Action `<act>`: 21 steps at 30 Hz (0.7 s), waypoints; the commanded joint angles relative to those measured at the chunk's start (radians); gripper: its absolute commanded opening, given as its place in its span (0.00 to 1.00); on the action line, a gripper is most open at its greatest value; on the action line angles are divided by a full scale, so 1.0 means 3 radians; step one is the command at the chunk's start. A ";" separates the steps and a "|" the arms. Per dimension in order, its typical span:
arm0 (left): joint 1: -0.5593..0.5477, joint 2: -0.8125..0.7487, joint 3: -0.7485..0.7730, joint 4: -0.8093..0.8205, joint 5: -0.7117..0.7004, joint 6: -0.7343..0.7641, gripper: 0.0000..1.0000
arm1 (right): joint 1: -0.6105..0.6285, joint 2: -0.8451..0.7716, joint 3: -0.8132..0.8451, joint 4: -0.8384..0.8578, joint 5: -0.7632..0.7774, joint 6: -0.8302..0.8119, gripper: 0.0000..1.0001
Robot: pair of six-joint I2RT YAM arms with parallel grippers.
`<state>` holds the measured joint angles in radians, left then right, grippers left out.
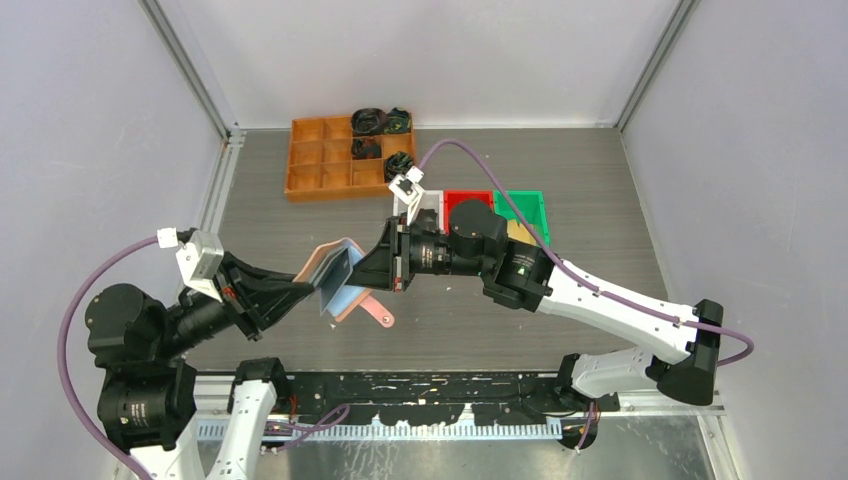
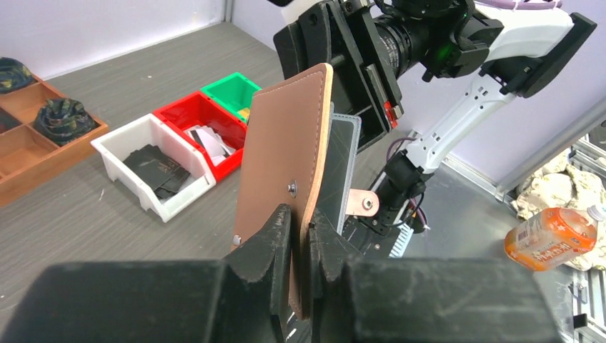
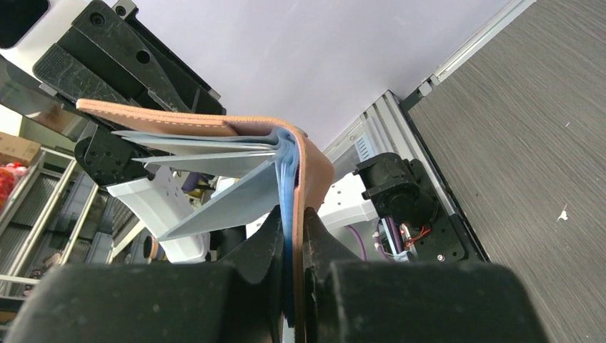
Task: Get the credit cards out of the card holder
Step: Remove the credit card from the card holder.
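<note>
The card holder (image 1: 335, 275) hangs half open above the desk (image 1: 620, 200), held up between the two arms. The left pincer (image 1: 303, 290) grips its near cover and the right pincer (image 1: 378, 268) its far one. The strap tab (image 1: 378, 316) sticks out sideways.

From the left wrist, the left pincer (image 2: 300, 229) is pressed together on the lower edge of the salmon cover of the card holder (image 2: 286, 143). The cover stands upright with hardly a bend, so it looks light and fairly stiff. Beyond it, dark credit cards (image 2: 159, 170) lie in the white bin (image 2: 114, 146).

From the right wrist, the right pincer (image 3: 293, 221) pinches the other cover of the card holder (image 3: 207, 121) close to the fold, with part of the light blue pockets (image 3: 229, 211) caught in the same grip. These leaves fan apart and look thin and floppy. I cannot tell whether a card sits in them.

The leather-like skin should give good grip. Any card inside is likely thin, rigid and slick, so it is best taken by an edge showing at a pocket mouth. A pinch across a pocket would trap the card rather than free it.
</note>
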<state>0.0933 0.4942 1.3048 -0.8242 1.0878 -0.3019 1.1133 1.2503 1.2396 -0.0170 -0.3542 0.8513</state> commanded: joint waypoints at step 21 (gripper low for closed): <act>-0.0005 0.0026 0.0216 0.0071 -0.0404 0.0024 0.21 | 0.0050 -0.0171 0.0027 0.0799 -0.0817 -0.0125 0.01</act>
<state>0.0925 0.4603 1.3334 -0.8062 0.8818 -0.2810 1.1137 1.2499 1.2304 0.0803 -0.4835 0.8379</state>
